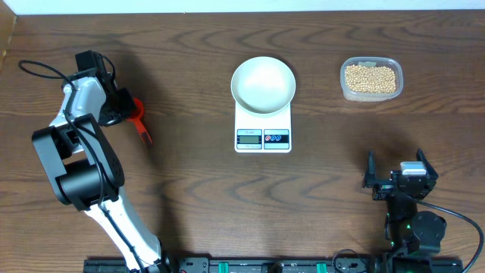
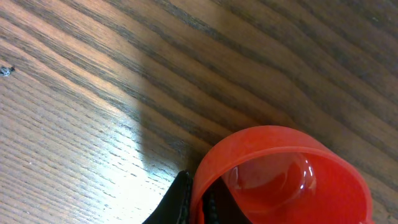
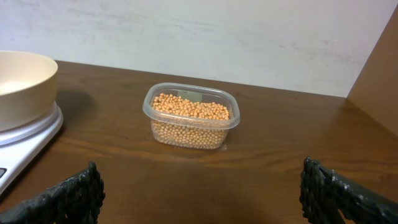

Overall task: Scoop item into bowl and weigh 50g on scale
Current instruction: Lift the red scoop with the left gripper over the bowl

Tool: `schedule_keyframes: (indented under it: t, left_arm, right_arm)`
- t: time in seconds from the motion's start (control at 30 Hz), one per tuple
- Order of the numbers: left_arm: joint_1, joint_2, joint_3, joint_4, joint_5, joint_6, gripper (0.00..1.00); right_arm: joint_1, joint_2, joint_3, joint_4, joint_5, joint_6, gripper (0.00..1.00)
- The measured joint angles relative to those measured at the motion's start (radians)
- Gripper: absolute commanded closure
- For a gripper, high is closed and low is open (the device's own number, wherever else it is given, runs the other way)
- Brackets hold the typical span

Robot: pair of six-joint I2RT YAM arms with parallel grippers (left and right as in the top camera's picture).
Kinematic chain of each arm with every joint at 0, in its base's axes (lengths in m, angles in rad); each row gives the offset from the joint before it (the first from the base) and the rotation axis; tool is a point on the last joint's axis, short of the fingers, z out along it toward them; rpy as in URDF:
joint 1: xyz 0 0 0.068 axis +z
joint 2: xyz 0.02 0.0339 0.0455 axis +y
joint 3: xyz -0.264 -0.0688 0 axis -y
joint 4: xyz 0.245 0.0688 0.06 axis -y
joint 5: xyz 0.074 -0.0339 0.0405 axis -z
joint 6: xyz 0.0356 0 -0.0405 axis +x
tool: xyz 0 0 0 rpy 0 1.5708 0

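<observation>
Partly, red scoop (image 2: pixel 281 177) cropped, bowl (image 3: pixel 18 87) too

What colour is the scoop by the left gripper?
The scoop is glossy red; the left wrist view shows it best.

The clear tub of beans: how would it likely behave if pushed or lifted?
The tub looks thin-walled, so it probably flexes if squeezed. Low, wide and nearly full of beans, it should slide rather than tip. Open-topped, so tilting could spill round beans that roll.
</observation>
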Motion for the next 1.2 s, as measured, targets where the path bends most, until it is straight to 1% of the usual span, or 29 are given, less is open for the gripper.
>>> schedule_keyframes:
  t: [0.13,0.27,0.33,0.4,0.53,0.63,0.73,0.8,0.97,1.07,1.2]
  left_arm:
    - [0.000,-0.006,0.000,-0.003,0.000,-0.024,0.93]
    - [0.000,-0.052,-0.010,-0.009,0.026,-0.093,0.93]
    - [0.000,-0.121,-0.014,-0.011,0.065,-0.164,0.93]
    - [0.000,-0.212,-0.013,-0.008,0.108,-0.262,0.93]
    - [-0.003,-0.387,-0.011,-0.014,0.185,-0.486,0.93]
    - [-0.024,-0.462,-0.009,-0.017,0.238,-0.618,0.93]
    - [-0.080,-0.479,-0.009,-0.017,0.282,-0.706,0.93]
    - [-0.147,-0.473,-0.010,-0.018,0.306,-0.762,0.93]
    - [-0.303,-0.468,-0.010,-0.010,0.331,-0.848,0.93]
    - [-0.396,-0.468,-0.010,0.020,0.342,-0.885,0.92]
    - [-0.502,-0.468,-0.010,0.051,0.344,-0.938,0.93]
  right_arm:
    - [0.000,0.000,0.000,0.000,0.000,0.000,0.01]
    - [0.000,0.000,0.000,0.000,0.000,0.000,0.01]
    - [0.000,0.000,0.000,0.000,0.000,0.000,0.01]
    - [0.000,0.000,0.000,0.000,0.000,0.000,0.01]
    - [0.000,0.000,0.000,0.000,0.000,0.000,0.01]
    - [0.000,0.000,0.000,0.000,0.000,0.000,0.01]
    - [0.000,0.000,0.000,0.000,0.000,0.000,0.01]
    - [0.000,0.000,0.000,0.000,0.000,0.000,0.01]
    - [0.000,0.000,0.000,0.000,0.000,0.000,0.01]
    - [0.000,0.000,0.000,0.000,0.000,-0.002,0.01]
    - [0.000,0.000,0.000,0.000,0.036,-0.040,0.01]
